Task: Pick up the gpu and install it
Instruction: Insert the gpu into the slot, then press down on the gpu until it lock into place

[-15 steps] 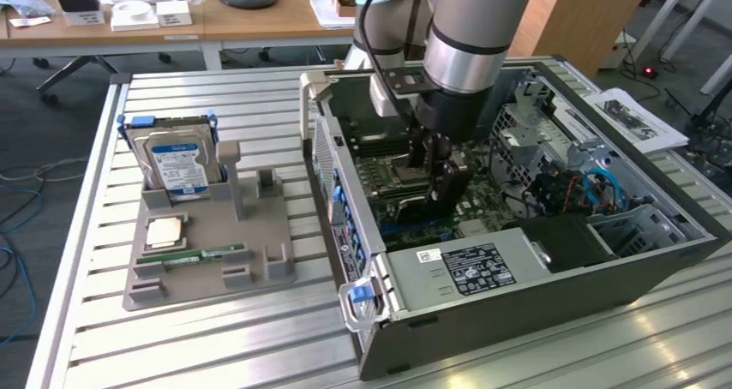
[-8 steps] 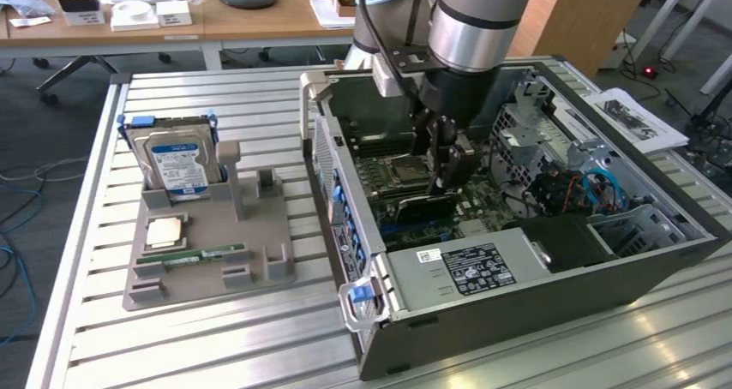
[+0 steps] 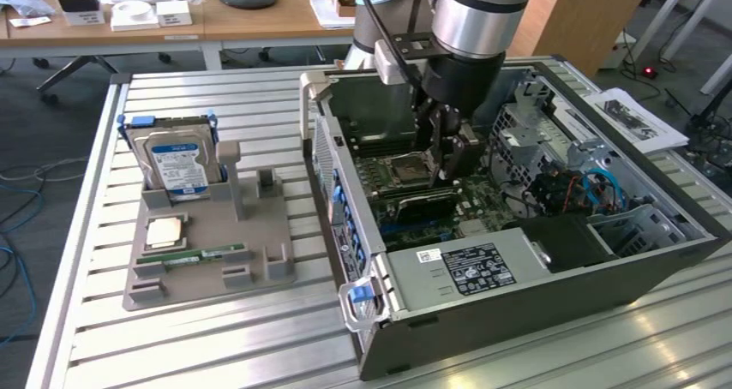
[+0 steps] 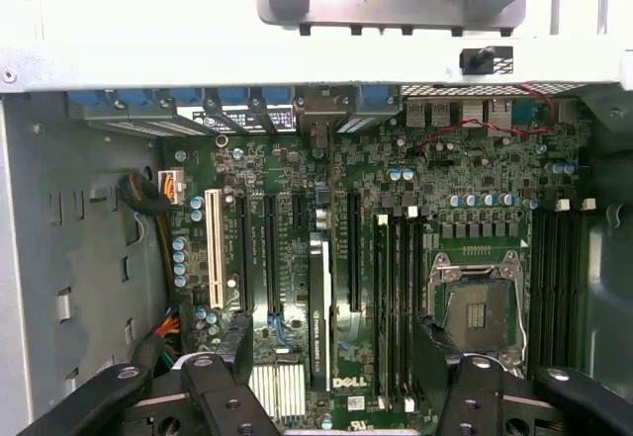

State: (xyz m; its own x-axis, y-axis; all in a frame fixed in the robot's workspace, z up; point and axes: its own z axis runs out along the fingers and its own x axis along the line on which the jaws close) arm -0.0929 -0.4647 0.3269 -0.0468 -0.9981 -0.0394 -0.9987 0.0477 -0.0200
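The gpu (image 4: 317,307) stands edge-on in a motherboard slot, a thin card with a grey edge and dark faces. In the exterior view the gpu (image 3: 414,203) is a dark strip on the board inside the open computer case (image 3: 515,295). My gripper (image 4: 334,349) hangs just above it, open. Its black fingers (image 4: 237,345) stand well apart on either side of the card and touch nothing. The gripper (image 3: 448,162) reaches down into the case from the arm in the exterior view.
On the exterior view's left a grey holder (image 3: 206,269) carries a silver hard drive (image 3: 180,162), a CPU (image 3: 164,231) and a green memory stick (image 3: 192,257). Inside the case are the CPU socket (image 4: 482,303), memory slots, cables (image 3: 572,192) and a power supply (image 3: 469,269).
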